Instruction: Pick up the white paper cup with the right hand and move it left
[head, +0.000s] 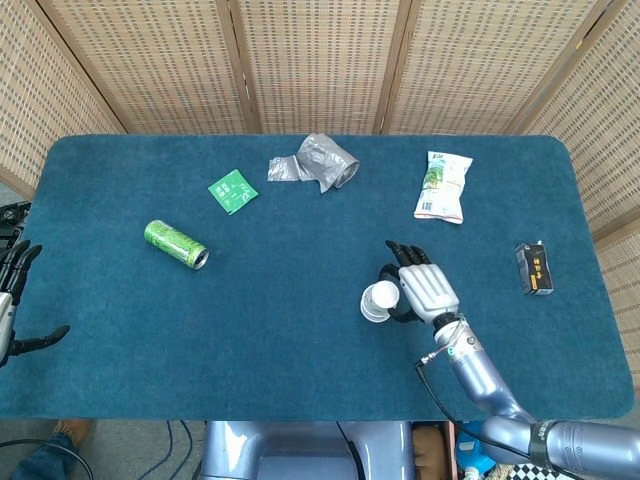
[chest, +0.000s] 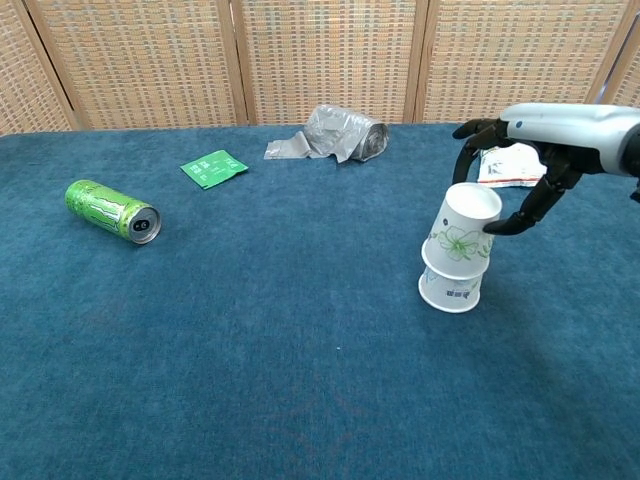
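My right hand grips a white paper cup with a green leaf print, upside down and tilted, just above the blue table. Its fingers curl over the cup's far side and the thumb presses the near right side. A second white cup stands upside down on the table right beneath it, partly nested inside the held one. From the head view the cup shows as a white disc left of the right hand. My left hand hangs off the table's left edge, fingers spread, holding nothing.
A green can lies at the left. A green packet and a crumpled silver bag lie toward the back. Behind the right hand is a snack bag. A small black box sits near the right edge.
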